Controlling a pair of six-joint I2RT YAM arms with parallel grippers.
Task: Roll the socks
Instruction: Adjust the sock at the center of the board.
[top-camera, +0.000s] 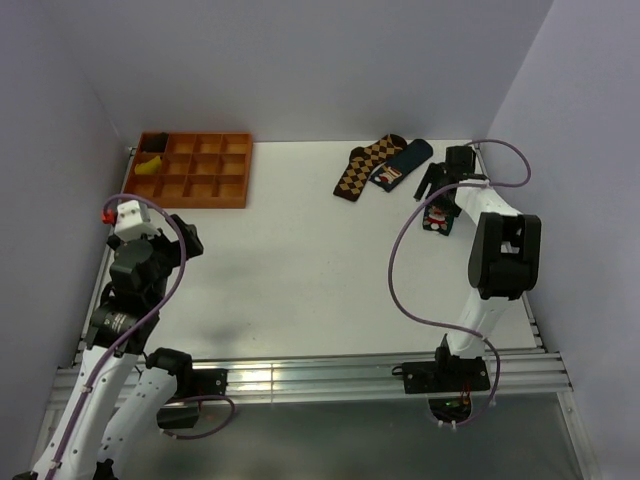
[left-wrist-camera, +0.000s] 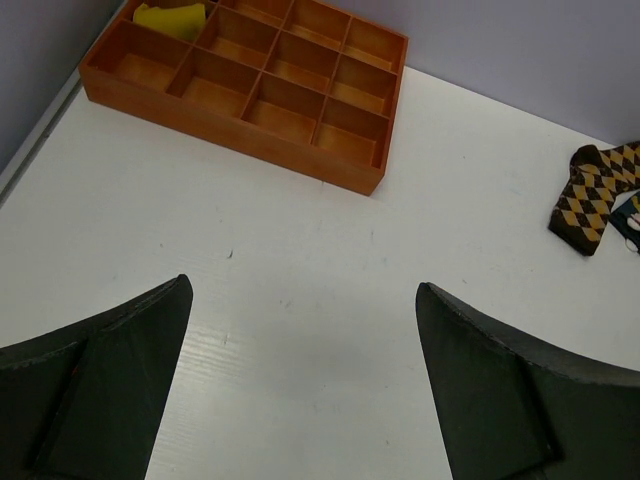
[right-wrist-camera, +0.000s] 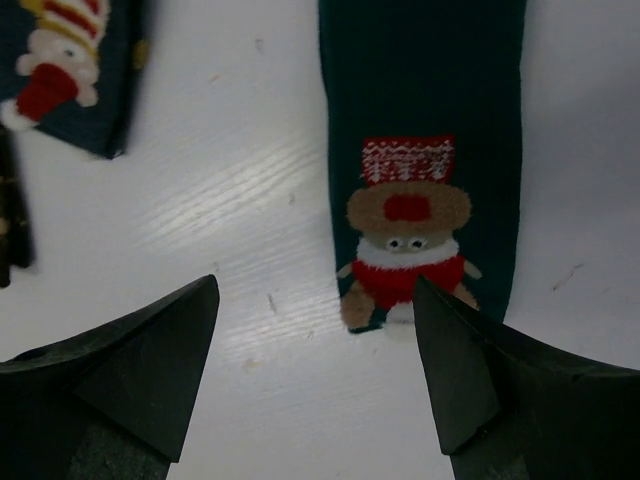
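Fingers (right-wrist-camera: 130, 370) of my right gripper (right-wrist-camera: 315, 290) stand spread wide, holding nothing, low over the white table (right-wrist-camera: 230, 200). One green sock (right-wrist-camera: 420, 80) lies flat just ahead, and its end with the cartoon patch (right-wrist-camera: 405, 225) lies under the tip of my right-side finger; touching or not, I cannot tell. The other green sock (right-wrist-camera: 75, 80) lies ahead to the left, apart from the first. My left gripper (left-wrist-camera: 302, 288) is wide open and empty, with a wooden tray (left-wrist-camera: 230, 130) ahead to its left and a brown-and-yellow sock (left-wrist-camera: 590, 200) ahead to its right
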